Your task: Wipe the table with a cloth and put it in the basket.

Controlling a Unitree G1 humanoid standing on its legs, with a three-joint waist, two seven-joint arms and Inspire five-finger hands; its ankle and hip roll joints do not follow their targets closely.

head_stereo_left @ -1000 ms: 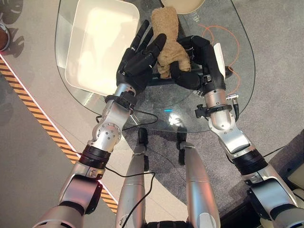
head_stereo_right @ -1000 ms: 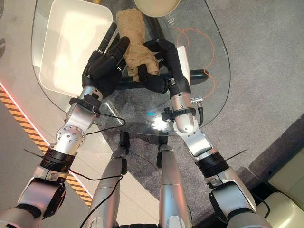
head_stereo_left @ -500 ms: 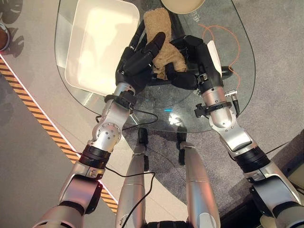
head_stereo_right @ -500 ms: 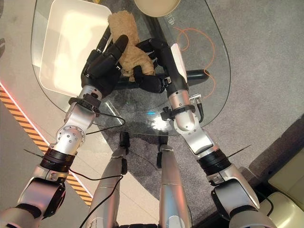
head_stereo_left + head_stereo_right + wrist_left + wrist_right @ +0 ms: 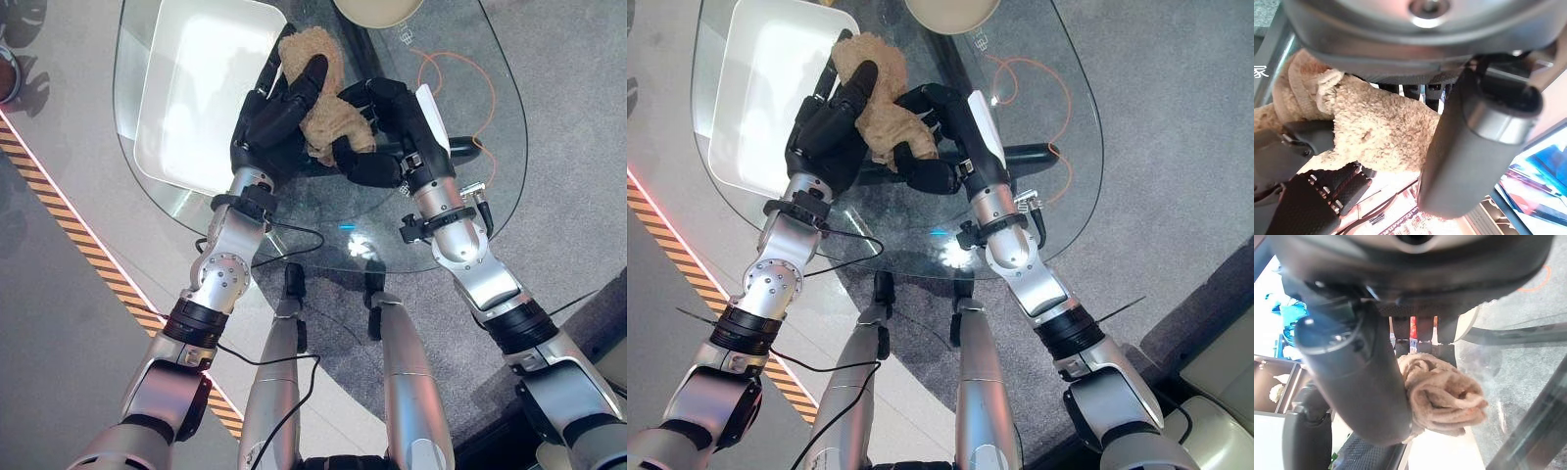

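A tan fuzzy cloth point(image 5: 320, 93) is bunched up between my two hands over the glass table point(image 5: 490, 147). My left hand point(image 5: 266, 119) grips it from the left, thumb laid over the top and fingers behind; the left wrist view shows that thumb point(image 5: 1474, 147) pressing into the cloth point(image 5: 1381, 132). My right hand point(image 5: 392, 122) holds the cloth's near side with curled fingers, and in its wrist view the cloth point(image 5: 1444, 396) sits between thumb point(image 5: 1352, 382) and fingers. The white rectangular basket point(image 5: 196, 98) stands on the table's left part, its right rim just beside the left hand.
A beige bowl point(image 5: 377, 10) sits at the table's far edge. An orange cable loop point(image 5: 451, 69) and a dark table leg point(image 5: 1038, 153) show through the glass on the right. Striped tape point(image 5: 88, 250) runs along the floor at left.
My right hand has carried the cloth to the left, toward the basket's right rim. The cloth is more bunched, and the left thumb now lies over it.
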